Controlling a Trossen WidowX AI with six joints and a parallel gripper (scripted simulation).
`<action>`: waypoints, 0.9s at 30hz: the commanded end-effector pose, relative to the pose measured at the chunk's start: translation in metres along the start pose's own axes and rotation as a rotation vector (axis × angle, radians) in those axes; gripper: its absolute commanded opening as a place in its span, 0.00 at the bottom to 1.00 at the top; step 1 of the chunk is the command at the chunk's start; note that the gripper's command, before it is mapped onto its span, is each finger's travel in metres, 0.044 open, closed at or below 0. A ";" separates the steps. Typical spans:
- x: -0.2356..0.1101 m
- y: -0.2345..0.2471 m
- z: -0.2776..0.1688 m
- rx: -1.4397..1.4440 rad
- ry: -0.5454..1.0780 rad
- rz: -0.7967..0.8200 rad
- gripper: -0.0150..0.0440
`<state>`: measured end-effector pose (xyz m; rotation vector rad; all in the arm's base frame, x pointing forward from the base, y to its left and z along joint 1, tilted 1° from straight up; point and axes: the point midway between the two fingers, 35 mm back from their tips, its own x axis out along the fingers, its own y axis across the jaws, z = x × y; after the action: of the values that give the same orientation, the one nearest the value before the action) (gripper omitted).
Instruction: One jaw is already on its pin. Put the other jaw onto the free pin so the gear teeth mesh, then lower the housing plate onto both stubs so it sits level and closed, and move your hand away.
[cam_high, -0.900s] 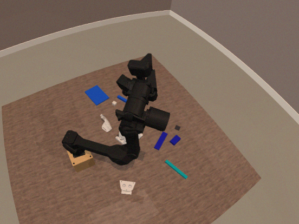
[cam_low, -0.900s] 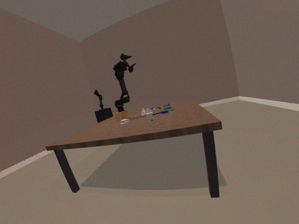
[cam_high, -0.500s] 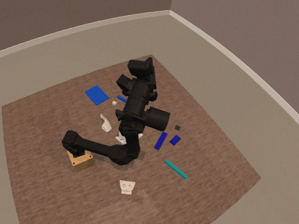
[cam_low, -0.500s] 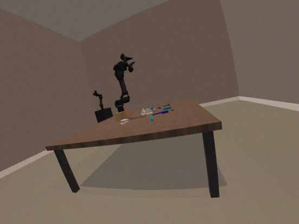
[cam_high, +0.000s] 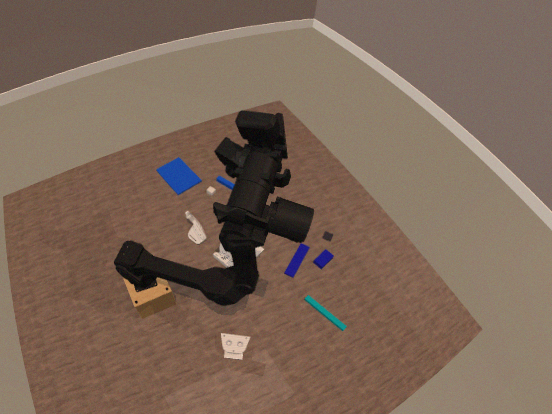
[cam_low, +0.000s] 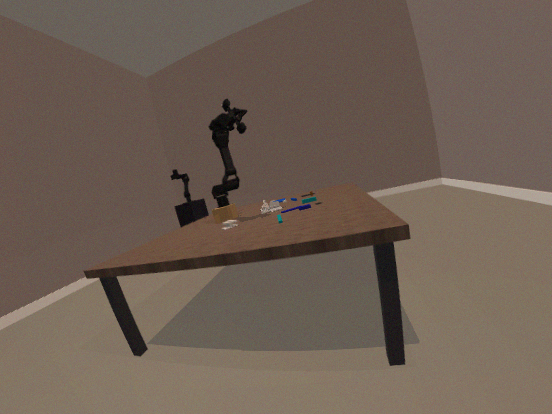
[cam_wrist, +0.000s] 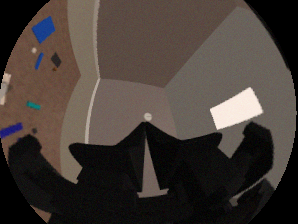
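Note:
My gripper (cam_low: 245, 112) (cam_wrist: 144, 124) is shut with nothing between its fingertips, high above the table. A loose white jaw (cam_high: 196, 232) lies on the table at centre left in the top view. Right of it is the white base assembly (cam_high: 224, 256) (cam_low: 273, 209), partly hidden under my arm; its pins and the mounted jaw cannot be made out. The white housing plate (cam_high: 235, 346) (cam_low: 230, 225) lies apart, lower in the top view, with two round features showing. The wrist view looks at walls and ceiling, with part of the table at left.
My arm rises from a wooden block (cam_high: 154, 301) (cam_low: 226, 214). Around the parts lie a teal bar (cam_high: 325, 313), a navy bar (cam_high: 297, 260), a navy block (cam_high: 323, 259), a dark cube (cam_high: 327, 236), a blue sheet (cam_high: 179, 176) (cam_wrist: 44, 29), a blue bar (cam_wrist: 39, 61) and a white cube (cam_high: 211, 190).

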<state>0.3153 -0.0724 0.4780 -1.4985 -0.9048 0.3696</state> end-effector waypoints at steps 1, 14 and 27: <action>0.000 0.000 0.000 0.000 0.000 0.000 0.25; -0.006 -0.038 0.025 -0.217 0.032 -0.096 0.25; -0.019 -0.106 0.094 -0.513 0.071 -0.222 0.25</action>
<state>0.2243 -0.0410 0.5492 -1.7692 -1.1143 -0.0212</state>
